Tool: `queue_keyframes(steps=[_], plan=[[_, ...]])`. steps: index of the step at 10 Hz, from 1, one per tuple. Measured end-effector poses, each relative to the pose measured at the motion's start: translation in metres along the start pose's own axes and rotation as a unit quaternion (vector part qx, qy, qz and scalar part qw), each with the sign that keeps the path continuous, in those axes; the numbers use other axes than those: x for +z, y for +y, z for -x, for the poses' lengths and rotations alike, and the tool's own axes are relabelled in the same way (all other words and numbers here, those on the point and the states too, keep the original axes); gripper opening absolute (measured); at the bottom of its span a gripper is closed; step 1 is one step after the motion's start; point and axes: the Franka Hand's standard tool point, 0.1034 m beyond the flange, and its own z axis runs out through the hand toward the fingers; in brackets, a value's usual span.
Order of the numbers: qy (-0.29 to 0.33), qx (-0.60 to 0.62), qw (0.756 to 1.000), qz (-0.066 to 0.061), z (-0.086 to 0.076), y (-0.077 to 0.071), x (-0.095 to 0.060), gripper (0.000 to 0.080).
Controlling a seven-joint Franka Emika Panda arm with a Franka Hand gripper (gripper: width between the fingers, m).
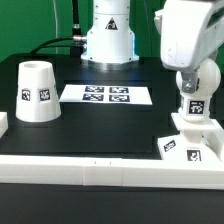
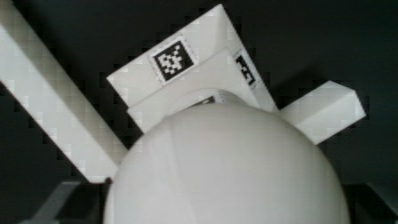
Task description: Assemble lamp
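Observation:
The low square base sits at the exterior view's right, against the front rail. The round-headed bulb, with a tag on its side, stands upright on the base's middle. My gripper comes down from above and is shut on the bulb. In the wrist view the bulb's white head fills the foreground between the fingers. The tagged base lies beyond it. The tapered shade stands mouth-down at the exterior view's left, far from the gripper.
The marker board lies flat in the middle at the back. A long white rail runs along the front edge and also shows in the wrist view. The robot's base stands behind the marker board.

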Motion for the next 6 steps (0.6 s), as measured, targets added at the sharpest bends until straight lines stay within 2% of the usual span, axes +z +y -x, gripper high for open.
queue_keyframes(steps=[6], plan=[[0.0,0.176,0.984,-0.001,0.0003,-0.0004,0.0005,0.0579]])
